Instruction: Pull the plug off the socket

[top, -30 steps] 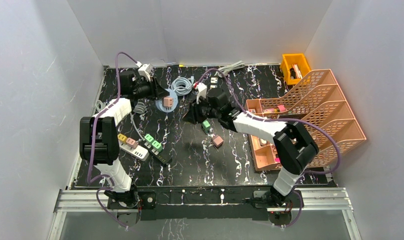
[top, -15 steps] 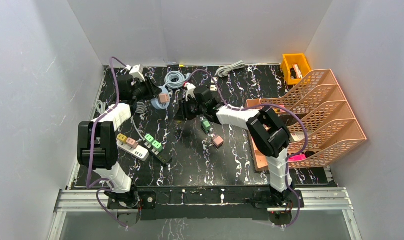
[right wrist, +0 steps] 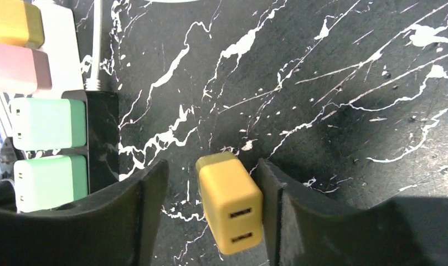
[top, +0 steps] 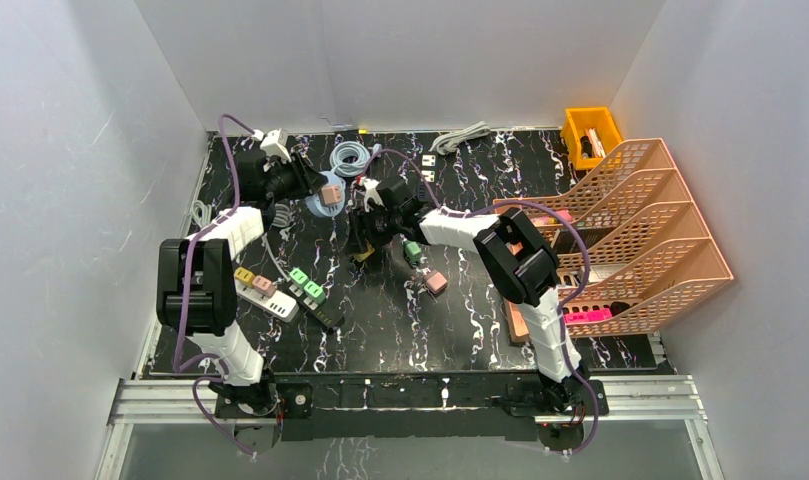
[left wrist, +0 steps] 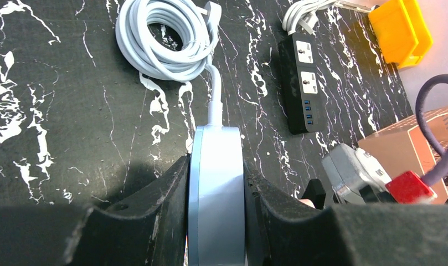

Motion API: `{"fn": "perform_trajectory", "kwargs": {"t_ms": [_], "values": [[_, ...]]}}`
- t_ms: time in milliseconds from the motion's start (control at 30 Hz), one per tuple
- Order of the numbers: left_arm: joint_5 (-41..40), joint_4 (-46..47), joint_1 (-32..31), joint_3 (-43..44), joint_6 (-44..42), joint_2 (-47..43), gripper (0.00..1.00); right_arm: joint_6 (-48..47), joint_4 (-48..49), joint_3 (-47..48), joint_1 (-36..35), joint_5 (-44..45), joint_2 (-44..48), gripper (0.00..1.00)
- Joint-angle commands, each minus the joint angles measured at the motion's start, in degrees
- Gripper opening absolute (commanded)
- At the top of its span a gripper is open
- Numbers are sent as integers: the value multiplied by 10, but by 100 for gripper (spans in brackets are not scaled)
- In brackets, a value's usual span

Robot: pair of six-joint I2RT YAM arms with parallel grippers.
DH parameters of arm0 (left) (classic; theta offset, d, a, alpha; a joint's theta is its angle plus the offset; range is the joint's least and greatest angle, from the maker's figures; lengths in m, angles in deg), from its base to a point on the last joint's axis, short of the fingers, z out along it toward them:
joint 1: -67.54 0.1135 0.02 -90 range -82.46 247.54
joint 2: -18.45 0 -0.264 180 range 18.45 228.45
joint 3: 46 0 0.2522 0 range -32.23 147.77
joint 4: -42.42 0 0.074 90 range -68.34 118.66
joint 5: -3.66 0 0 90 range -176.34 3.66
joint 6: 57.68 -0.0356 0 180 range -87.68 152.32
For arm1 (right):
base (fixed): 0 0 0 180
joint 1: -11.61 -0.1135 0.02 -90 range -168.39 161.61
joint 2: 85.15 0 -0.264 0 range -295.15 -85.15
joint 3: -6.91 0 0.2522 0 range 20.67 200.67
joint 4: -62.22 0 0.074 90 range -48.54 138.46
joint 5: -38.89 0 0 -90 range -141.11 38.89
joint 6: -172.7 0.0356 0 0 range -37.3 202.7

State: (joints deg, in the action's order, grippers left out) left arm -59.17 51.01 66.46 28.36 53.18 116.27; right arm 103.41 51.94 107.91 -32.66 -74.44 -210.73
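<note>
My left gripper (top: pixel 308 185) is shut on the rim of a round light-blue socket (left wrist: pixel 216 183), held on edge above the table at the far left. A pink plug (top: pixel 330 192) sits in the socket's face. The socket's white cable runs to a coil (left wrist: pixel 166 36). My right gripper (right wrist: pixel 210 191) is open just right of the socket, low over the table. A yellow two-port plug (right wrist: pixel 230 208) lies between its fingers, close against the right finger, with a gap to the left one. The yellow plug also shows in the top view (top: pixel 363 253).
A white strip (top: pixel 270 300) with yellow and pink plugs and a black strip with two green plugs (right wrist: pixel 44 149) lie at the left. A loose green plug (top: pixel 413 250) and a pink one (top: pixel 436 282) lie mid-table. Another black strip (left wrist: pixel 302 83), orange trays (top: pixel 620 230) and a yellow bin (top: pixel 591 133) stand at the right.
My left gripper kept hold of the round socket and moved it a little to the left. My right gripper moved left beside it, and the yellow plug now shows under it.
</note>
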Motion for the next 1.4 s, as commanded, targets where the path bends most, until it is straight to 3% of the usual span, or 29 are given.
{"fn": "perform_trajectory", "kwargs": {"t_ms": [0, 33, 100, 133, 367, 600, 800, 1100, 1367], "values": [[33, 79, 4, 15, 15, -5, 0, -34, 19, -19, 1, -10, 39, 73], [35, 82, 4, 16, 17, -1, 0, -38, 26, -29, 1, -13, 47, 78], [42, 80, 4, 22, 19, 7, 0, -45, 38, -46, 1, -18, 65, 96], [45, 78, 4, 26, 19, 10, 0, -48, 42, -52, 1, -17, 75, 98], [49, 76, 4, 31, 18, 15, 0, -41, 114, -110, 10, 21, 166, 98], [61, 80, 4, 31, 24, 12, 0, 97, 191, -124, 58, -52, 165, 98], [92, 85, 3, 35, 29, 10, 0, 43, 205, -124, 37, 19, 183, 98], [97, 67, -8, 43, 17, 10, 0, 65, 317, -97, 35, 5, 152, 98], [103, 57, -14, 50, 18, 4, 0, -8, 229, -14, 14, 56, 106, 96]]}}
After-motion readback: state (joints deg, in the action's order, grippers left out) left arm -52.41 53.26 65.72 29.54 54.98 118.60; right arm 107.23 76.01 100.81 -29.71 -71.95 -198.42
